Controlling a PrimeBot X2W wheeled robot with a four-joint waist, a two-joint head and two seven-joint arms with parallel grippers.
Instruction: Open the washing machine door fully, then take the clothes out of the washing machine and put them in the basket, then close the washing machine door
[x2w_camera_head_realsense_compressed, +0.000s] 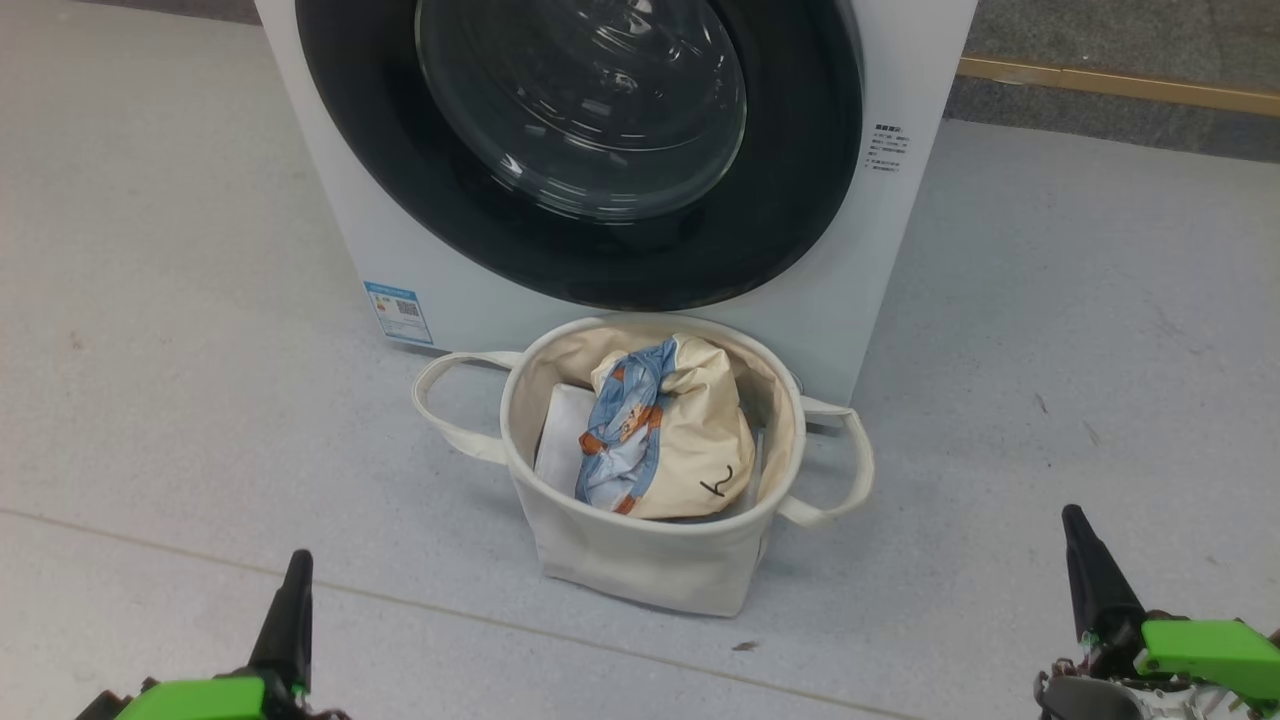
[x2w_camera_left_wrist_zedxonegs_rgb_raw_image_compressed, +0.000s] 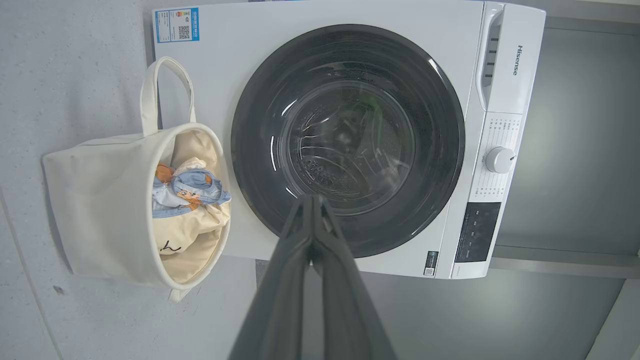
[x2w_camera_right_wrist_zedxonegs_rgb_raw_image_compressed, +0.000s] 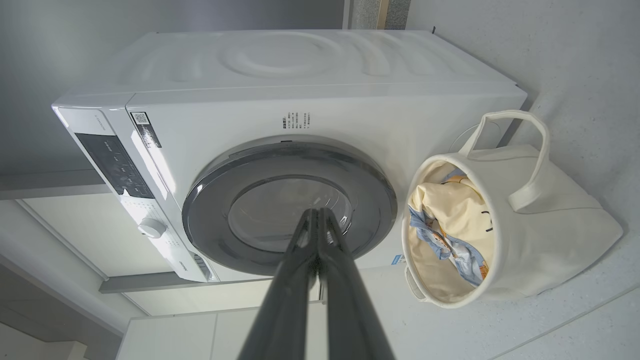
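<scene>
The clothes (x2w_camera_head_realsense_compressed: 665, 440) fill the basket (x2w_camera_head_realsense_compressed: 640, 565) mid-frame; the washing machine door (x2w_camera_head_realsense_compressed: 580, 130) above looks shut. Nothing seems left. My left claw (x2w_camera_head_realsense_compressed: 296, 580) and right claw (x2w_camera_head_realsense_compressed: 1080, 540) are clenched, empty.

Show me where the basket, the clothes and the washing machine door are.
the basket (x2w_camera_head_realsense_compressed: 640, 560), head view, on its front canvas wall.
the clothes (x2w_camera_head_realsense_compressed: 690, 440), head view, on the cream fabric on top of the pile.
the washing machine door (x2w_camera_head_realsense_compressed: 800, 180), head view, on the right side of its black rim.
</scene>
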